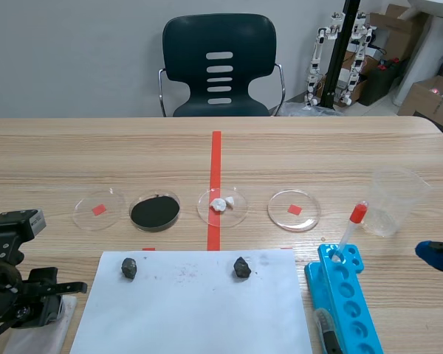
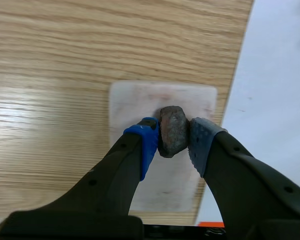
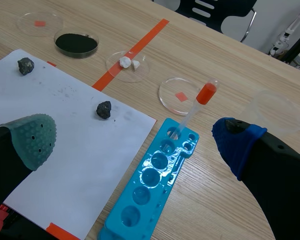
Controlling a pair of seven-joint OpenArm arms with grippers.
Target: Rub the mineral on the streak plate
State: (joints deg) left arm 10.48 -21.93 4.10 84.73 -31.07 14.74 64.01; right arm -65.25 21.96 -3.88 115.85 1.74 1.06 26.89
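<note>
Scene view: dishes (image 1: 238,214) hold black powder (image 1: 155,212), white lumps (image 1: 221,203); left end effector (image 2: 175,139) grips mineral (image 2: 172,127), right end effector (image 3: 135,140) wide.

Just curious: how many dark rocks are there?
3. On the white paper: the left rock and the middle rock. The third rock is in the left gripper, over the pale plate.

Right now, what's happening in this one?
The left gripper is shut on a dark reddish mineral, holding it over a white streak plate that lies on the table beside the sheet of paper; whether it touches the plate is not clear. The plate shows faint reddish smudges. The right gripper is open and holds nothing, near the blue rack. Two more dark rocks sit on the paper.
</note>
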